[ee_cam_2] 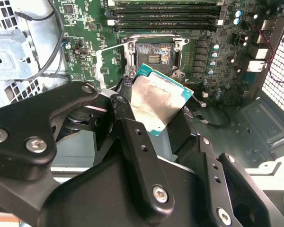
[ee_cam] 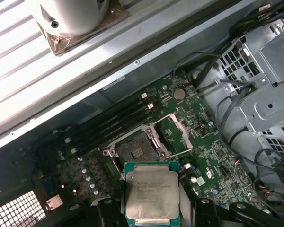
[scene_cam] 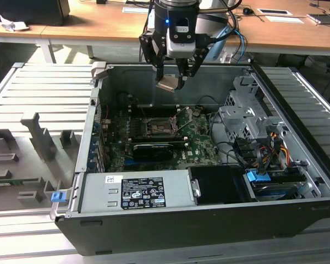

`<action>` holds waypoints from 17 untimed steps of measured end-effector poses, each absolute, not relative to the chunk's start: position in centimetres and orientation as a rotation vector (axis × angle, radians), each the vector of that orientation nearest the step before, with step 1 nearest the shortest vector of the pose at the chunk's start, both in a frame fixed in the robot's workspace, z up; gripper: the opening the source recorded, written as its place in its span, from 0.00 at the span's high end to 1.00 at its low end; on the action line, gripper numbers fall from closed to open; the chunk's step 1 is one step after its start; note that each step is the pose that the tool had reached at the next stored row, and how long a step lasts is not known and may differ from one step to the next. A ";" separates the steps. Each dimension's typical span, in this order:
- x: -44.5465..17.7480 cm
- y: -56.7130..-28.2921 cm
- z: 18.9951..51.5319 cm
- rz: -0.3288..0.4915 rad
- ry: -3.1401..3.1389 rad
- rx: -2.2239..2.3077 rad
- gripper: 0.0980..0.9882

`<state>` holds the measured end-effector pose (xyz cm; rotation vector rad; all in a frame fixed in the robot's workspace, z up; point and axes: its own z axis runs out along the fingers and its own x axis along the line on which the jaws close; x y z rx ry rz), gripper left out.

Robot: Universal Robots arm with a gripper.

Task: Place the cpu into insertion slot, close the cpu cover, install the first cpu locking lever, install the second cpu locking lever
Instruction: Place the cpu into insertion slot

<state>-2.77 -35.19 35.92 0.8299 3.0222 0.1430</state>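
Since the tilted cpu (scene_cam: 168,84) is clamped between the jaws of the gripper (scene_cam: 171,78) at upper middle of the exterior view, above the uncovered insertion slot (scene_cam: 160,127), the slot could be damaged by a crooked landing.

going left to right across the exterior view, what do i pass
grey upright fixture blocks → small blue plastic clip → pale square cpu held by the black gripper → silver perforated drive cage → grey ribbed panel
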 end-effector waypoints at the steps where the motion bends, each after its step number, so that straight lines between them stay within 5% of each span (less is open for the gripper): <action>1: -2.8 -35.2 35.9 0.143 3.021 0.834 0.50; 17: -2.8 -35.2 35.8 0.143 2.996 0.911 0.50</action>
